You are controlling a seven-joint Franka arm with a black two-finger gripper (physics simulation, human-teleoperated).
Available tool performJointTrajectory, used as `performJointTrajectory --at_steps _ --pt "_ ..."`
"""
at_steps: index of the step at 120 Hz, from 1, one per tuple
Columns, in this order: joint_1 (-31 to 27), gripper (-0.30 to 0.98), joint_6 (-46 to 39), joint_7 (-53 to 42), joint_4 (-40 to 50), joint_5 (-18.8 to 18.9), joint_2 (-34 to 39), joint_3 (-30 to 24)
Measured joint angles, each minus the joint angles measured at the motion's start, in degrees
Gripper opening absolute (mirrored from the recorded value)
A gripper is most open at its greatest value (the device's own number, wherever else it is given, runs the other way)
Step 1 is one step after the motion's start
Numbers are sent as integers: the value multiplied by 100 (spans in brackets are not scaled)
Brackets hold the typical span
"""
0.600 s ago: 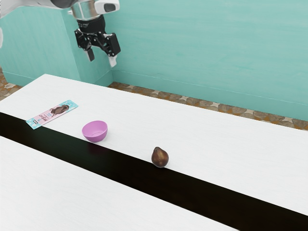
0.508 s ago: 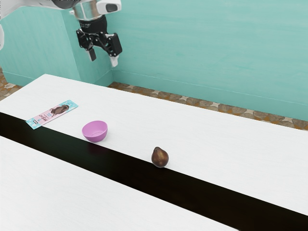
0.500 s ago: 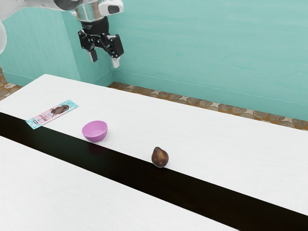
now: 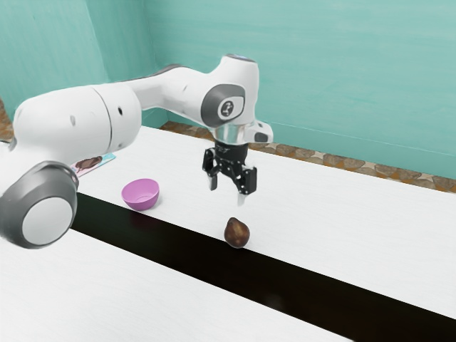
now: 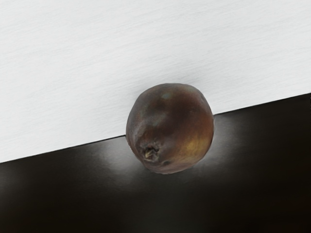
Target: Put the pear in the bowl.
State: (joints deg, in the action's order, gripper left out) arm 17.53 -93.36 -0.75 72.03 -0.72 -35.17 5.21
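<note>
Hiding part of the wrapper [image 4: 91,164], the arm [image 4: 78,121] dangles its unclenched hand [image 4: 226,192] above the pear [image 4: 236,234].

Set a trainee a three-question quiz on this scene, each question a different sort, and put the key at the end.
1. Fill in: In the wrist view, the pear overlaps the border between the white surface and the ____ strip.

2. True or false: The jaws are shut on the pear.

3. Choose: Which thing is nearer the exterior view's left?
A) the bowl
B) the pear

Key:
1. black
2. False; the jaws stand open above it.
3. A
</note>
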Motion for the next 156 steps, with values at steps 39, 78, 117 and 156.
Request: performJointTrajectory --at_steps 39,78,117,156 --pt "140 69 587 96 -1009 -424 -1197 61" --pt "40 69 827 73 -1450 -580 -1678 351" --pt "-80 68 854 12 -2014 -948 -2393 344" --pt "-107 70 789 -23 -2113 -1101 -2553 354"
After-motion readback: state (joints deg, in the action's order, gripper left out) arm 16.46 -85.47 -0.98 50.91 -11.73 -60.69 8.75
